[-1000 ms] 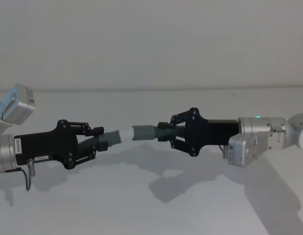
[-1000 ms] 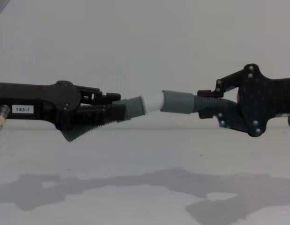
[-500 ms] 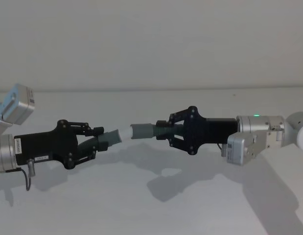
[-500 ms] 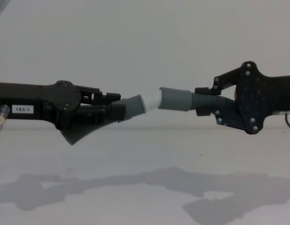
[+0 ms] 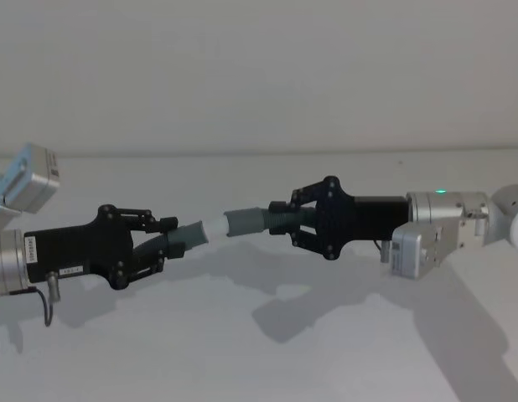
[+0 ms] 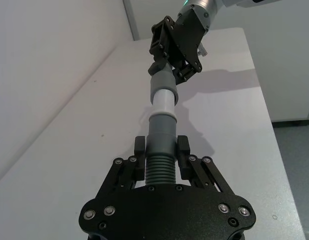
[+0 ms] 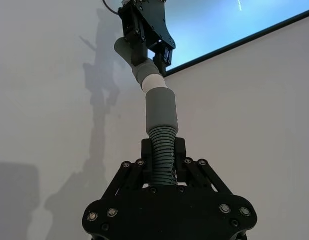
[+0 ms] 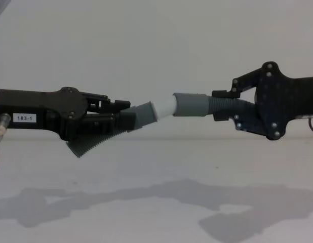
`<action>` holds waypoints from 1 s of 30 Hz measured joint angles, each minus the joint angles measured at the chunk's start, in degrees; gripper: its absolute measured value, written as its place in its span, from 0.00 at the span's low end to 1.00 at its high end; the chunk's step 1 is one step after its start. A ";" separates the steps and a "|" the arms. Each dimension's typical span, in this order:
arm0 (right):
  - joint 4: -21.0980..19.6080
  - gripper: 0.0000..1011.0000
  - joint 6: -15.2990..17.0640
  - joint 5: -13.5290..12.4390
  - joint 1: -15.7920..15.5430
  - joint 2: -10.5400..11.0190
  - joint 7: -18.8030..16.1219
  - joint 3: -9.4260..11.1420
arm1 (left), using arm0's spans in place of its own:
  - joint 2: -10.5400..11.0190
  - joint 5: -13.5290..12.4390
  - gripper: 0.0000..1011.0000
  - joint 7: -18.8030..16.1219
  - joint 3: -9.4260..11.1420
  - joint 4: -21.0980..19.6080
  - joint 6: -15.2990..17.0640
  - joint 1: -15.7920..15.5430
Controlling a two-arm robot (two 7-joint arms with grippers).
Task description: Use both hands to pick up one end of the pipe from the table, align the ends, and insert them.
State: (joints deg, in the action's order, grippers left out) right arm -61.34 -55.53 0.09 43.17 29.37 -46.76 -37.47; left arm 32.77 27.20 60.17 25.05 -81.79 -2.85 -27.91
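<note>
Both pipe pieces are held in the air above the table [image 8: 156,167], and none of them touches the white surface. The left gripper [image 8: 127,117] comes in from the left edge of the chest view and is closed on the left pipe piece [image 8: 141,114]; its jaws press on the rear of the smooth grey collar, and the ribbed tail of this piece hangs out below the gripper, slanting down toward the table. In the left wrist view the same gripper [image 6: 161,152] has one finger on each side of the rear of the smooth grey collar, and the rest of the collar stands out past the fingers. The white tip [image 8: 164,107] of this piece points to the right and a little upward. The right gripper [image 8: 222,105] reaches in from the right edge and is closed on the ribbed part of the right pipe piece [image 8: 197,105], which lies almost level. Its wide grey socket mouth [image 8: 175,104] faces left and meets the white tip; the tip seems to be just at the mouth or a little inside it, but most of the white part is visible between the two grey bodies. The two pieces are not in one line: there is a small bend at the joint. In the head view the joint [image 5: 223,224] hangs over the middle of the table, nearer to its far edge, and dark shadows of the arms lie on the surface under it.
</note>
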 joint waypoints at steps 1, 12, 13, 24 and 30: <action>0.03 0.22 -0.06 0.00 0.06 0.02 -0.01 -0.04 | 0.00 0.00 0.34 0.00 0.00 0.00 0.00 0.00; 0.18 0.22 -0.75 -0.34 0.75 0.26 -0.34 -0.68 | 0.00 0.00 0.34 0.00 0.00 0.00 0.00 0.00; 0.15 0.22 -0.85 -0.43 0.83 0.30 -0.36 -0.82 | 0.00 0.00 0.34 0.00 0.00 0.00 0.00 0.00; -0.42 0.22 -1.31 -0.79 1.30 0.29 -0.43 -1.49 | 0.01 0.00 0.34 0.00 0.00 0.00 0.00 0.00; -0.68 0.22 -1.48 -0.72 1.56 0.23 -0.09 -1.60 | 0.01 -0.01 0.34 0.00 0.00 0.00 0.00 0.00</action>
State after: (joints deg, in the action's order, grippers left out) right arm -62.02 -57.02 -0.63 44.72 29.60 -46.85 -39.07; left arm 32.77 27.19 60.17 25.05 -81.79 -2.85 -27.91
